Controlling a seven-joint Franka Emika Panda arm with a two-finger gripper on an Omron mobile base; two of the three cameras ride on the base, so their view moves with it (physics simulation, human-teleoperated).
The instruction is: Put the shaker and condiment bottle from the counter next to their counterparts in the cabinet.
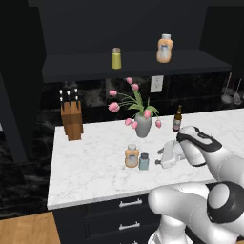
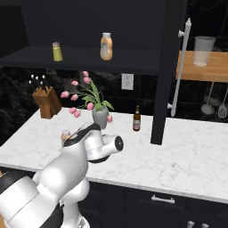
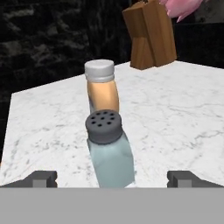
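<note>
The pale blue-grey shaker (image 3: pixel 109 148) with its dark perforated cap stands upright on the marble counter (image 1: pixel 90 167). Close beside it stands the orange condiment bottle (image 3: pixel 101 89). In the left base view the shaker (image 1: pixel 144 161) is just right of the bottle (image 1: pixel 132 156). My gripper (image 1: pixel 160 157) points at the shaker from the right, low over the counter. It is open, and its fingertips (image 3: pixel 41 178) stand wide on either side of the shaker without touching it. On the cabinet (image 1: pixel 133 69) shelf stand the yellow-green shaker (image 1: pixel 116 58) and the other orange bottle (image 1: pixel 165 48).
A vase of pink tulips (image 1: pixel 143 125) and a thin brown bottle (image 1: pixel 177 119) stand behind the gripper. A wooden knife block (image 1: pixel 71 119) sits at the counter's back left. Black drawers (image 1: pixel 128 205) run below the counter's front edge.
</note>
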